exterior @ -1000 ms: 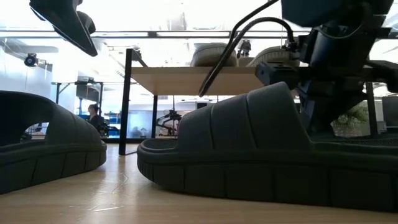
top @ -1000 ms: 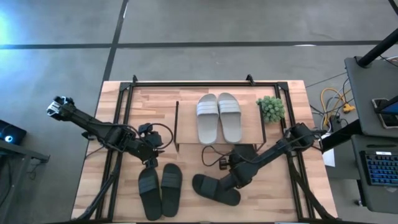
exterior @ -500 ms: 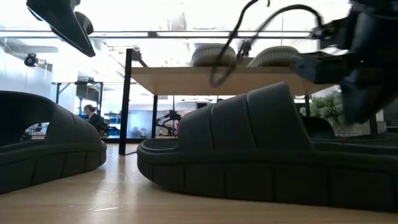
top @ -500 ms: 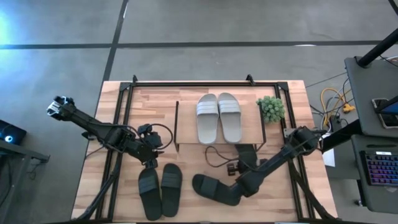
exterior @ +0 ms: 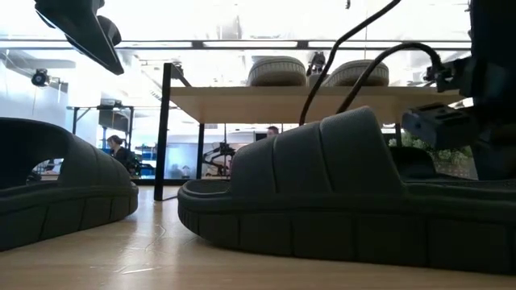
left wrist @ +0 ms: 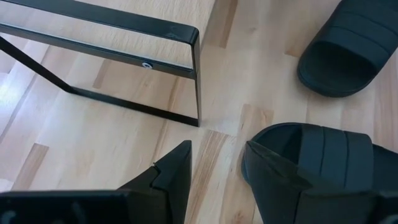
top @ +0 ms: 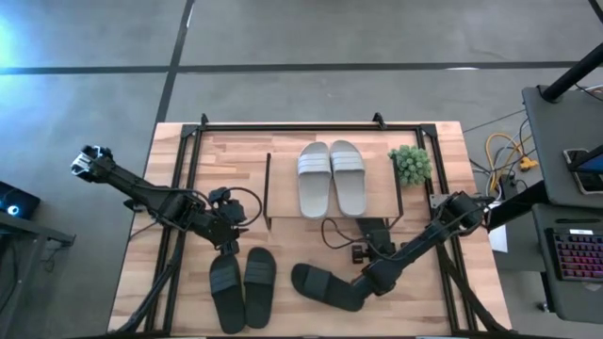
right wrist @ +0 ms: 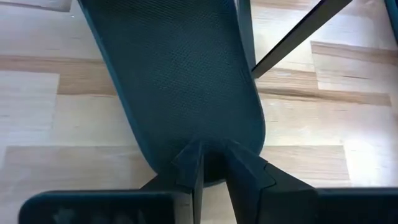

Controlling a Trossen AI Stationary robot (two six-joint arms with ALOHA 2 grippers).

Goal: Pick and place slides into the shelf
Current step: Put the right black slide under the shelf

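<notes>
The shelf (top: 283,193) stands mid-table with a light grey pair of slides (top: 332,177) on its top board. A black pair (top: 243,285) lies near the front left. A single black slide (top: 323,285) rests on its sole beside it. Another black slide (top: 375,231) lies at the shelf's near side, its far part under the board. My right gripper (right wrist: 213,149) is over the single slide's heel end (right wrist: 186,112), its fingers a narrow gap apart; whether they touch it I cannot tell. My left gripper (left wrist: 217,155) hangs open above the black pair's far ends, holding nothing.
A small green plant (top: 411,163) stands right of the shelf. A black cable (top: 330,231) loops over the table in front of the shelf. Black frame rails (top: 179,226) run along the table's left and right sides. Bare wood shows left of the shelf.
My right gripper has moved toward the table's near edge and a little to the right, sinking to the heel end of the single black slide. The slides have stayed where they were.
</notes>
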